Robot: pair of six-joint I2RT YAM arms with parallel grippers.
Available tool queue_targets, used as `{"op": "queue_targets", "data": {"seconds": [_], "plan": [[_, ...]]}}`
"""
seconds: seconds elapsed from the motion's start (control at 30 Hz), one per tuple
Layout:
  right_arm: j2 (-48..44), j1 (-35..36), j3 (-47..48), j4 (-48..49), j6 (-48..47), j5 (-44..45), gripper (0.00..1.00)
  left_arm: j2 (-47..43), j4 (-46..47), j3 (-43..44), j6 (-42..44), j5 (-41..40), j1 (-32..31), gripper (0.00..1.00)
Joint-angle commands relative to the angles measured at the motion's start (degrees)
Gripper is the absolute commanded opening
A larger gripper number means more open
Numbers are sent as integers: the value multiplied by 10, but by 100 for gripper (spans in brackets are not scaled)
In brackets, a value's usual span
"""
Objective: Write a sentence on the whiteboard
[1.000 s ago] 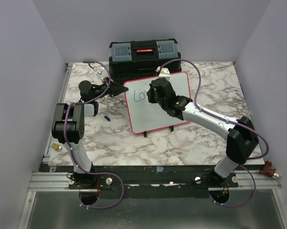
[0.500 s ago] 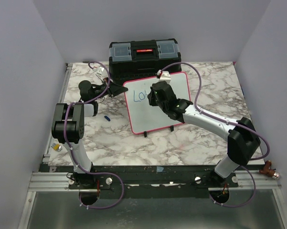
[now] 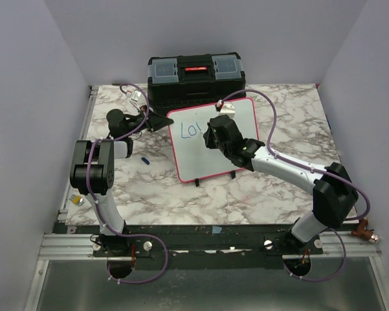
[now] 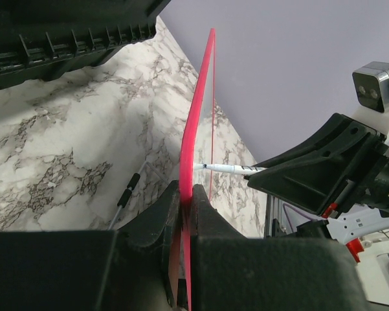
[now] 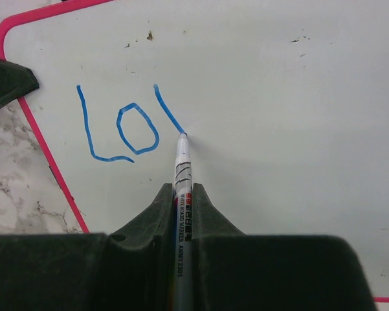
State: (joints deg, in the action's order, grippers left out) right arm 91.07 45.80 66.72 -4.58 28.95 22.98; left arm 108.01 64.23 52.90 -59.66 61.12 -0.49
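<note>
The whiteboard (image 3: 200,152), white with a pink-red frame, stands tilted on small black feet in the middle of the table. Blue marker letters "Lo" and one slanted stroke, the sentence (image 5: 120,126), sit near its top left corner (image 3: 189,131). My right gripper (image 5: 182,191) is shut on a white whiteboard marker (image 5: 182,175) whose blue tip touches the board at the bottom of that stroke. My left gripper (image 4: 186,189) is shut on the whiteboard's pink edge (image 4: 197,116), at the board's left side (image 3: 156,120). The left wrist view shows the marker (image 4: 230,168) meeting the board.
A black toolbox (image 3: 195,78) with clear lid bins stands just behind the whiteboard. A small blue marker cap (image 3: 145,159) lies on the marble table (image 3: 246,194) left of the board. Purple cables (image 3: 272,116) arc over the board's right side. A small object (image 3: 78,201) lies at the table's left edge.
The right gripper has shifted a little rightward across the board with the marker, adding a slanted stroke after "Lo". The left gripper and the board have stayed put.
</note>
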Motion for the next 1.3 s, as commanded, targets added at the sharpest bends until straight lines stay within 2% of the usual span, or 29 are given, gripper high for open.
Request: {"op": "queue_targets", "data": {"seconds": [0.0,1.27], "plan": [[0,0,-15,-34,3,3,1,-22,65,-2,26,22,0,0],[60,0,105,-60,-39,78,1,-25,66,-3,27,22,0,0]]}}
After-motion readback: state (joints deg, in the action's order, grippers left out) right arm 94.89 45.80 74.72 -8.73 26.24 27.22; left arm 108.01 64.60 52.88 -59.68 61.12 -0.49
